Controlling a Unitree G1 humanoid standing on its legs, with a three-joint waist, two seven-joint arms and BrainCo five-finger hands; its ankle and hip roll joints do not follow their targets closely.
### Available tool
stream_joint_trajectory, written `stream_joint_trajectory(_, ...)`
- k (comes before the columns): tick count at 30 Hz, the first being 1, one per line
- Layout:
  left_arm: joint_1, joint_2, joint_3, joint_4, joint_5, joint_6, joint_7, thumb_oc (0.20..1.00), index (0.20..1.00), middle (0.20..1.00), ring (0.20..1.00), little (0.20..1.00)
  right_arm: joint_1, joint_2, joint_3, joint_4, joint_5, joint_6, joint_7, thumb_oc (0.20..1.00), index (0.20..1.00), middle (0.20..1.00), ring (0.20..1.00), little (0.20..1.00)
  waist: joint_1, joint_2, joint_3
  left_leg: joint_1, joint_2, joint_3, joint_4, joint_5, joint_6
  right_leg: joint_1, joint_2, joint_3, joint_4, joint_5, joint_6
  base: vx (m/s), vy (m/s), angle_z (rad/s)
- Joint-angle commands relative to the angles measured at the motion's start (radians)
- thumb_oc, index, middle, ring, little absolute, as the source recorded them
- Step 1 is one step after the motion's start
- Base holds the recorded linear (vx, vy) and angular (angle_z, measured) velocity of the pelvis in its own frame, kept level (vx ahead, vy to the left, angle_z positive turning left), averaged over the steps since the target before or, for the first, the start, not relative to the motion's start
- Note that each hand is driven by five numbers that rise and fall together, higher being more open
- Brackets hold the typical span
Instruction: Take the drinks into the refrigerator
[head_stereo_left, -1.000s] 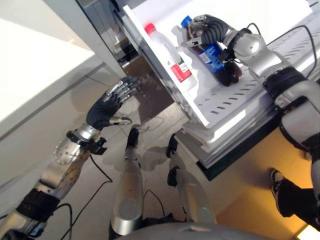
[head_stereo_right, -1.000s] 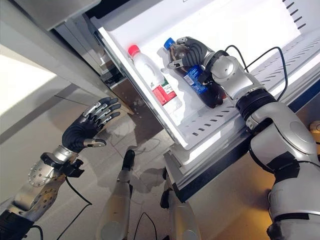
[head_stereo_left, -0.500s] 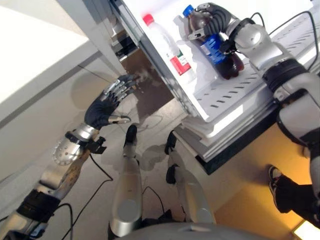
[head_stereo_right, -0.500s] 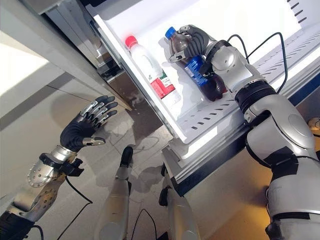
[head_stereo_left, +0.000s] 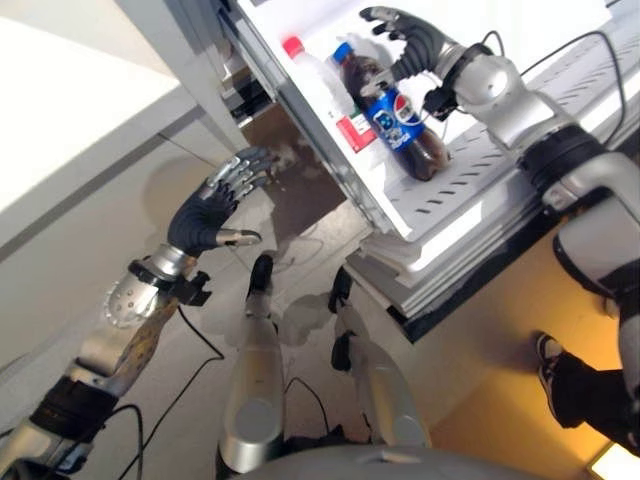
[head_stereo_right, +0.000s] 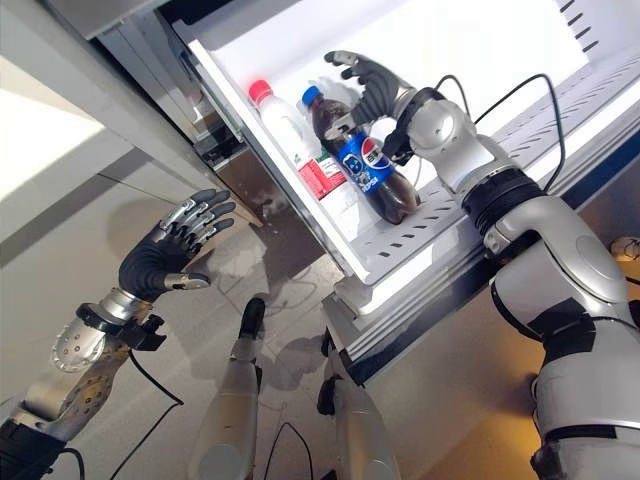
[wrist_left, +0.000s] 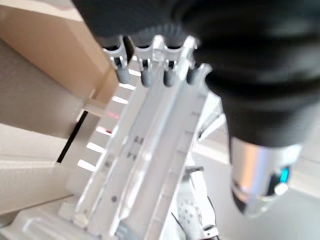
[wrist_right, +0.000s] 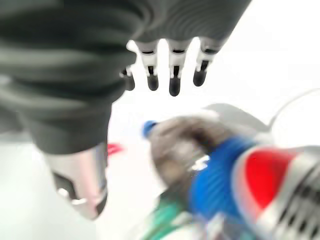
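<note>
1. On the left, the left hand (head_stereo_left: 205, 215) is held up in the air in front of the fridge. Its fingers (head_stereo_left: 245, 172) are straight and spread out, and they hold nothing. The thumb sticks out to the side.

2. Just past that hand is the edge of the open refrigerator (head_stereo_left: 300, 110). Its inside is bright white.

3. In the fridge there is a white shelf (head_stereo_left: 470, 175) with rows of little slots in it.

4. A clear water bottle (head_stereo_right: 285, 130) with a red cap and a red and green label is on the shelf. It is close to the left edge of the fridge.

5. Right beside it is a dark cola bottle (head_stereo_left: 392, 120) with a blue cap and a blue label. It leans against the water bottle and touches it. Its bottom is on the slotted shelf.

6. The right hand (head_stereo_right: 372, 82) is above the top of the cola bottle. Its fingers (wrist_right: 171, 72) are straight and spread apart, and they are not around the bottle. In the right wrist view the cola bottle shows a little way past the fingertips, with the red cap beside it.

7. At the far right, low down, a person's leg and shoe (head_stereo_left: 570, 385) are on the floor next to the fridge.
</note>
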Motion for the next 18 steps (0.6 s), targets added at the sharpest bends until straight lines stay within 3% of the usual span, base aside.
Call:
stream_joint_trajectory(1,0.042,0.046,0.092,-0.121,0.008,-0.046,-0.025,1.0,1.0,1.0,1.0,1.0,-0.051,-0.124,-0.049,-0.094,0.075,-0.071,-0.017,1.0,1.0,1.0,1.0,1.0,-0.011,-0.014,0.033,0.072,-0.075,-0.012,-0.075,0.015,0.102,0.052,-0.009,-0.043,0.152,-0.139,0.059,0.0,0.0,0.0)
stream_joint_trajectory(4,0.052,0.042,0.114,-0.122,0.022,-0.053,-0.026,1.0,1.0,1.0,1.0,1.0,0.099,-0.271,-0.198,-0.296,0.128,-0.121,-0.042,1.0,1.0,1.0,1.0,1.0,-0.027,0.001,0.021,0.095,-0.08,-0.014,-0.067,0.006,0.106,0.077,-0.017,-0.045,0.161,-0.146,0.06,0.01,0.002,0.02)
stream_joint_trajectory(6,0.064,0.025,0.129,-0.109,0.027,-0.059,-0.029,1.0,1.0,1.0,1.0,1.0,0.262,-0.321,-0.364,-0.344,0.153,-0.166,-0.072,1.0,1.0,1.0,1.0,1.0,-0.043,0.019,0.001,0.104,-0.085,-0.017,-0.06,-0.003,0.108,0.093,-0.024,-0.049,0.165,-0.153,0.062,0.03,0.011,0.04)
stream_joint_trajectory(7,0.062,0.03,0.125,-0.109,0.027,-0.059,-0.029,1.0,1.0,1.0,1.0,1.0,0.274,-0.322,-0.375,-0.349,0.152,-0.165,-0.072,1.0,1.0,1.0,1.0,1.0,-0.04,0.016,-0.001,0.101,-0.086,-0.018,-0.061,0.001,0.108,0.091,-0.025,-0.05,0.163,-0.15,0.062,0.03,0.038,0.0)
stream_joint_trajectory(8,0.09,0.013,0.148,-0.095,0.051,-0.064,-0.026,1.0,1.0,1.0,1.0,1.0,0.472,-0.358,-0.561,-0.482,0.136,-0.193,-0.084,1.0,1.0,1.0,1.0,1.0,-0.057,0.027,-0.023,0.111,-0.091,-0.018,-0.054,-0.008,0.112,0.105,-0.032,-0.049,0.162,-0.154,0.064,0.03,0.056,0.02)
stream_joint_trajectory(10,0.119,-0.016,0.172,-0.073,0.066,-0.068,-0.02,1.0,1.0,1.0,1.0,1.0,0.731,-0.297,-0.79,-0.541,0.174,-0.239,-0.095,1.0,1.0,1.0,1.0,1.0,-0.073,0.043,-0.051,0.123,-0.094,-0.015,-0.043,-0.021,0.117,0.119,-0.037,-0.049,0.164,-0.16,0.066,0.06,0.075,0.03)
stream_joint_trajectory(12,0.146,-0.042,0.199,-0.05,0.08,-0.073,-0.017,1.0,1.0,1.0,1.0,1.0,0.902,-0.23,-0.943,-0.613,0.157,-0.263,-0.098,1.0,1.0,1.0,1.0,1.0,-0.088,0.053,-0.075,0.135,-0.097,-0.012,-0.037,-0.03,0.123,0.132,-0.039,-0.04,0.164,-0.163,0.066,0.08,0.075,-0.03)
stream_joint_trajectory(13,0.162,-0.082,0.218,-0.009,0.087,-0.076,-0.016,1.0,1.0,1.0,1.0,1.0,1.026,-0.149,-1.038,-0.651,0.18,-0.281,-0.088,1.0,1.0,1.0,1.0,1.0,-0.106,0.059,-0.104,0.152,-0.1,-0.006,-0.034,-0.04,0.128,0.144,-0.039,-0.029,0.162,-0.165,0.067,0.08,0.058,-0.08)
stream_joint_trajectory(18,0.208,-0.149,0.259,0.019,0.114,-0.077,-0.013,1.0,1.0,1.0,1.0,1.0,1.225,-0.061,-1.177,-0.738,0.147,-0.291,-0.066,1.0,1.0,1.0,1.0,1.0,-0.133,0.07,-0.158,0.192,-0.098,0.019,-0.035,-0.06,0.135,0.175,-0.04,-0.002,0.141,-0.161,0.072,0.07,0.062,-0.18)
